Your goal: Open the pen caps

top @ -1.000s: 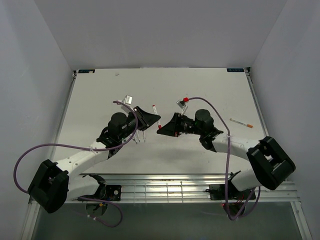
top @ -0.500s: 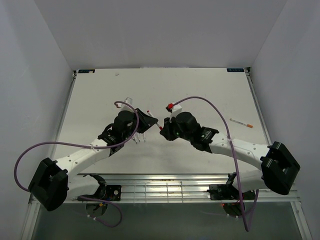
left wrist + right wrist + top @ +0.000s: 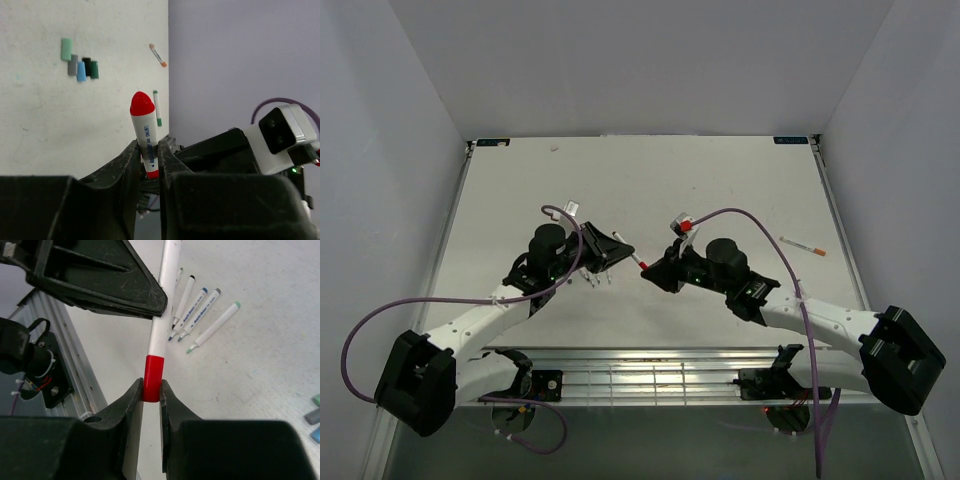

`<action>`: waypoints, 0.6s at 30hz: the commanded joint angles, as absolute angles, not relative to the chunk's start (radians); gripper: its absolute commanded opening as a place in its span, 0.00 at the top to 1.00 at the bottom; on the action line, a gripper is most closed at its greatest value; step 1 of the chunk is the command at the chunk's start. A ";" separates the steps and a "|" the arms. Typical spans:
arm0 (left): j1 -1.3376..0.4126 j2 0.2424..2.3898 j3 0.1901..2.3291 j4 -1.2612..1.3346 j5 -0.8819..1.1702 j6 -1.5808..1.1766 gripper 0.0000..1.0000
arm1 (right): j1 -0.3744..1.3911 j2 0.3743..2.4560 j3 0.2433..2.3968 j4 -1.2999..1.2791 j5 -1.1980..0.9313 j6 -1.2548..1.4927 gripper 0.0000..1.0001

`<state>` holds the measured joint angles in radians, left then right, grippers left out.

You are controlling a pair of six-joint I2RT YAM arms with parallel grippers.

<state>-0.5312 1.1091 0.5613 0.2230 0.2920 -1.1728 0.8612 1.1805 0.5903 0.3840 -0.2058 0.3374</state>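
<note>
Red cap (image 3: 152, 377) sits pinched between the fingers of the right gripper (image 3: 151, 390), which is clamped on it in the air above the middle of the bench (image 3: 720, 180). The cap is on the end of a white pen (image 3: 161, 325), flush with the barrel, with no gap showing. The left gripper (image 3: 148, 150) is clamped on that barrel a little farther along, so the two grippers meet almost tip to tip. In the top view the left one lies up and to the left of the right one.

In the left wrist view the pen stands upright between the black fingers (image 3: 125, 165). Its rounded red end (image 3: 142, 104) pokes out beyond them.

Five loose caps (image 3: 80, 65) lie in a tight cluster on the bench: light green, grey, light blue, black and dark green. At least four bare pens (image 3: 200, 315) lie side by side with their tips uncovered, on the bench beside the left gripper. An orange-capped pen (image 3: 803, 246) lies alone toward the right side of the bench, well apart from the grippers. A green-capped pen (image 3: 157, 107) lies near the bench's edge, not far from the orange-capped one.
</note>
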 commanded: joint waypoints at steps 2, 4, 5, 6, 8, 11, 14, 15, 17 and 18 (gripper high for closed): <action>-0.381 1.097 0.528 0.383 0.302 -1.261 1.00 | 0.880 1.112 0.463 0.517 -0.426 0.400 0.92; -0.374 1.109 0.519 0.406 0.314 -1.275 1.00 | 0.879 1.101 0.456 0.522 -0.422 0.407 0.92; -0.370 1.109 0.517 0.407 0.319 -1.276 1.00 | 0.879 1.100 0.457 0.517 -0.417 0.407 0.92; -0.367 1.111 0.514 0.408 0.319 -1.278 1.00 | 0.879 1.098 0.457 0.511 -0.413 0.405 0.92; -0.348 1.106 0.497 0.416 0.322 -1.287 1.00 | 0.879 1.101 0.462 0.511 -0.422 0.400 0.92; -0.295 1.103 0.492 0.422 0.350 -1.286 1.00 | 0.879 1.121 0.468 0.482 -0.431 0.385 0.92; -0.265 1.104 0.492 0.420 0.374 -1.281 1.00 | 0.880 1.124 0.440 0.509 -0.440 0.396 0.92; -0.265 1.104 0.489 0.420 0.374 -1.279 1.00 | 0.881 1.124 0.434 0.514 -0.445 0.397 0.92; -0.264 1.101 0.479 0.425 0.374 -1.285 1.00 | 0.881 1.127 0.439 0.525 -0.459 0.403 0.92; -0.264 1.104 0.477 0.426 0.382 -1.284 1.00 | 0.881 1.137 0.461 0.516 -0.459 0.403 0.92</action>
<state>-0.3649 1.1137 0.4789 0.3496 0.6415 -1.2957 0.8589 1.1389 0.4797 0.5808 -0.2863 0.3901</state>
